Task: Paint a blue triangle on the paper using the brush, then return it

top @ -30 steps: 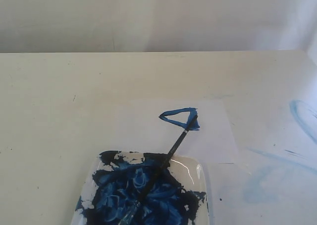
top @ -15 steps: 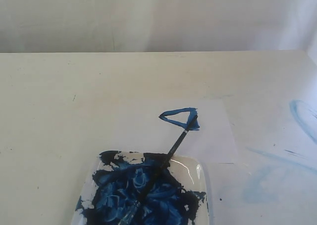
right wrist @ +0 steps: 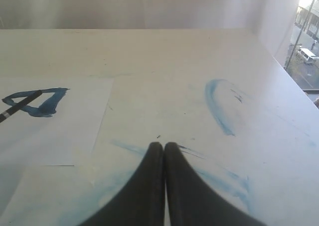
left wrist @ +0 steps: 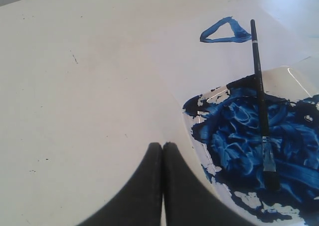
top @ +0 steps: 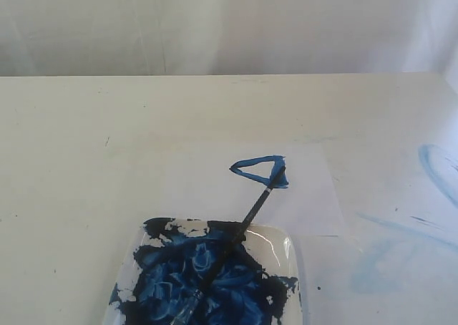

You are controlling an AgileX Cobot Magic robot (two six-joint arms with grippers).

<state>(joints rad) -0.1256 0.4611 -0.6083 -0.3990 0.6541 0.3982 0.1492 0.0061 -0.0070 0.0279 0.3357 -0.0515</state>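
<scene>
One brush [top: 250, 216] lies with its bristles in the paint tray [top: 291, 248] and its handle end over the blue triangle [top: 256, 161] on the paper [top: 311, 200]. Left wrist view: the left claw [left wrist: 163, 150] is pressed together near the tray. Right wrist view: the right claw [right wrist: 163, 148] is pressed together over the smeared table [right wrist: 164, 61].

Broad tabletop [top: 100, 146] left of and behind the paper [top: 315, 196] offered open passage, as did the smeared stretch to its right. The paint tray [top: 292, 248] at the near edge, with the brush [top: 255, 207] slanting from it onto the paper, formed the only obstacles.
</scene>
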